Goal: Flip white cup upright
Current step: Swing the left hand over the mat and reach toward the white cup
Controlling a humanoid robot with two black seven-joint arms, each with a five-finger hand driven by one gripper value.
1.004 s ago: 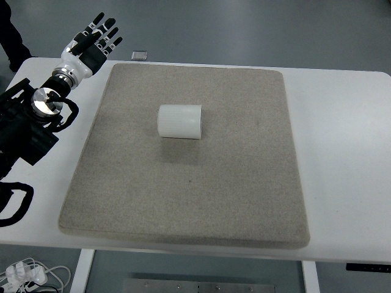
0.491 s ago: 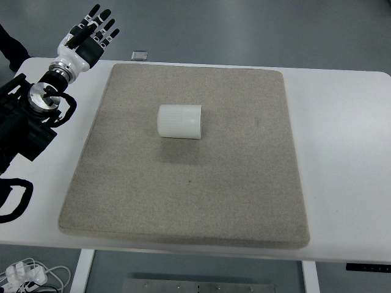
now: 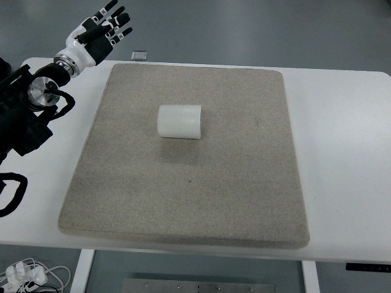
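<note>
On the mat (image 3: 183,183), one white cup (image 3: 179,121)

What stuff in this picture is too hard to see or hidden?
- White cup, top view: it lies on its side on the grey mat; which end is the opening cannot be told.
- Small dark object beyond the mat: too small to identify.
- Right hand: outside the frame.
- Left hand: its arm is cut off by the left edge.
- White cables, bottom left: cut off by the edge.
</note>
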